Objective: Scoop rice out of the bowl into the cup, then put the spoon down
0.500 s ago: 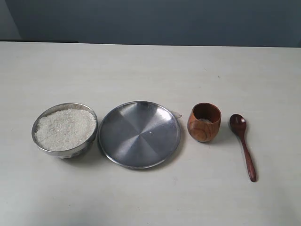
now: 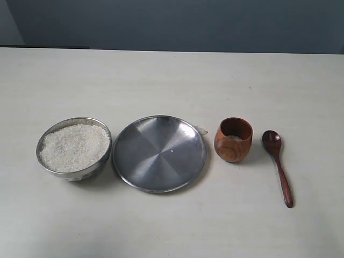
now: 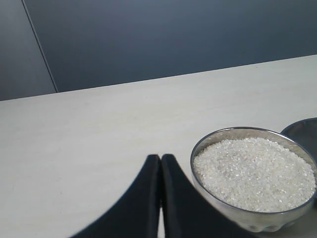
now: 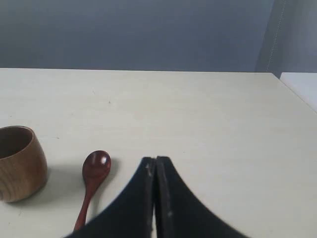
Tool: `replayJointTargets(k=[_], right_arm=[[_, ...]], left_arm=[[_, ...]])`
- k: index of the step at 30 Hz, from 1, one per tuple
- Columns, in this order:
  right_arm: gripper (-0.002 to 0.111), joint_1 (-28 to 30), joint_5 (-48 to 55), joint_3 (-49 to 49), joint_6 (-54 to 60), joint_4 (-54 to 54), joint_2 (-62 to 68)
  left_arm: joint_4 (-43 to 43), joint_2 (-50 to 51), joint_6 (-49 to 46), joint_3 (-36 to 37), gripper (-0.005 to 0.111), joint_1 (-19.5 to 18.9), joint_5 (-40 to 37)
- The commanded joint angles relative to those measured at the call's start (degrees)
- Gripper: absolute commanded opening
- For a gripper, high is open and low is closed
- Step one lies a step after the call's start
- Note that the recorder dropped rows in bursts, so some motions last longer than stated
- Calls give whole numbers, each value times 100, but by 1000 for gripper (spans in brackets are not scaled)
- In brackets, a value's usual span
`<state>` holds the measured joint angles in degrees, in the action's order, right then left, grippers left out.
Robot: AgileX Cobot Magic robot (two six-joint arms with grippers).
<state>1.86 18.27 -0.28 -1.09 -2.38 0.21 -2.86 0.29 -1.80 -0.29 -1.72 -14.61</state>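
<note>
- Two containers hold rice: bowl at left nearly full — cup, right of the plate, only a little.
- Left gripper, right gripper: pinched together, empty.

What I see of the robot from my station is its two grippers. The left gripper has two matte black fingers with a smooth surface. Each one is narrow and rounded at the tip and becomes broad toward the base in a soft outward curve. Only a thin dark line divides them. The right gripper has the same black colour and the same curved form. Along its inner edges I notice some small pale specks, like little scuffs. The bases look blurred.
</note>
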Motion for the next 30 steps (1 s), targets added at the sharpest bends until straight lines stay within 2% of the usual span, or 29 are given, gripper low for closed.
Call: replayJointTargets(k=[1,27,30], right_arm=[[0,33,-36,28,3,0,-21],[0,33,-36,28,3,0,-21],[0,33,-36,28,3,0,-21]], left_arm=[[23,-29,9,29,0,10,53],[21,-29,9,29,0,10,70],[512,-29,9,29,0,10,348]])
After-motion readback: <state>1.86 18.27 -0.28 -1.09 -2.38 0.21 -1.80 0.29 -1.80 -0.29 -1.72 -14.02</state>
